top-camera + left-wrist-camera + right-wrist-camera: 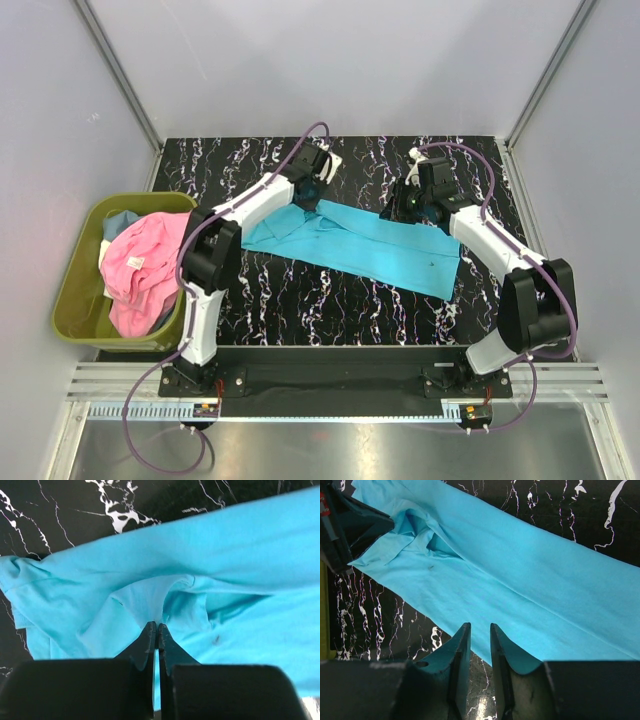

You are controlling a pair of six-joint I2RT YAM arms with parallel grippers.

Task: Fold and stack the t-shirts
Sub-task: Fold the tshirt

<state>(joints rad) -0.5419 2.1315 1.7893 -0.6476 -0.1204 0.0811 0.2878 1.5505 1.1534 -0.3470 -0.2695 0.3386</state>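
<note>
Turquoise t-shirt is lying stretched out to the right of the olive bin, fold apparently unfinished. My left claw is pinching it shut near the collar. My right claw is hovering narrow above the shirt; it is not gripping. Pink t-shirt is waiting inside the bin, and nothing is stacked yet.

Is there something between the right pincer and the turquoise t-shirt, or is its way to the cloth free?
Nothing visible stands in the way. The right pincer is in the air above the turquoise t-shirt, with only cloth and table beneath. The left pincer is shut on the shirt farther along, off to one side.
</note>
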